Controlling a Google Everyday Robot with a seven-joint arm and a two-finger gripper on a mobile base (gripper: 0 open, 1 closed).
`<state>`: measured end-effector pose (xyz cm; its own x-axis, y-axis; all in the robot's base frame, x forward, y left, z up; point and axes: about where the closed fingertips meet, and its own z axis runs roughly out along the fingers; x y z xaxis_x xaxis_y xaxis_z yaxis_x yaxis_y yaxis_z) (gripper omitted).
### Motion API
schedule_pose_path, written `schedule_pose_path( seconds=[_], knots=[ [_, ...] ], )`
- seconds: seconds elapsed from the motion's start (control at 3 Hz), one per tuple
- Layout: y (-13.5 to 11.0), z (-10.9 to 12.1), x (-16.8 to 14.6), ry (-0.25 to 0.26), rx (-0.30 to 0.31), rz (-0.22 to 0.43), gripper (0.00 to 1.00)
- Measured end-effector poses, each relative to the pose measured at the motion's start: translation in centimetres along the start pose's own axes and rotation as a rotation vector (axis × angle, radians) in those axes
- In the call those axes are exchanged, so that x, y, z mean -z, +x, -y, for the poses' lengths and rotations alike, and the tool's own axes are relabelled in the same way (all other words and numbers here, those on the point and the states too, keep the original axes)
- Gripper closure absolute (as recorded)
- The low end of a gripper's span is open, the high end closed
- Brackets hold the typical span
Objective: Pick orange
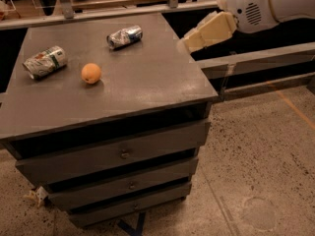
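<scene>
A: Where's the orange (pixel 91 73)?
B: Left of centre in the frame, sitting on the grey cabinet top (pixel 147 87). It's free on all sides. The crushed silver-green can (pixel 45 62) is near it to the left, and the silver-blue can (pixel 124 37) is up and to the right, apart from it.
A: And the gripper (pixel 187 43)?
B: Upper right of the frame, at the cabinet top's right edge and well apart from the orange. It carries nothing. I can't tell if it touches the top.
A: Released or clenched?
B: Cannot tell, it reads as one cream block from here.
A: What step is this?
B: I'd call it the reach, with no grasp yet.
A: Tips for doing it well?
B: Travel leftward above the top and pass in front of the silver-blue can, not over it. Come down on the orange from above and centre on it, because a round fruit will likely roll if nudged off-centre. Close at its widest part and keep away from the silver-green can.
</scene>
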<state>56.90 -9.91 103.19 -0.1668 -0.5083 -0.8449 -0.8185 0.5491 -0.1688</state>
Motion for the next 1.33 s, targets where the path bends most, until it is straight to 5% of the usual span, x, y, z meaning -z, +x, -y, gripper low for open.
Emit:
schedule_pose_path(
  seconds=[0.67,1.33],
  knots=[
    [0.3,-2.3,-1.9,-0.045,-0.031,0.027,0.0],
    [1.1,-11.9,-12.5,-0.219,-0.153,0.157,0.0]
  ],
)
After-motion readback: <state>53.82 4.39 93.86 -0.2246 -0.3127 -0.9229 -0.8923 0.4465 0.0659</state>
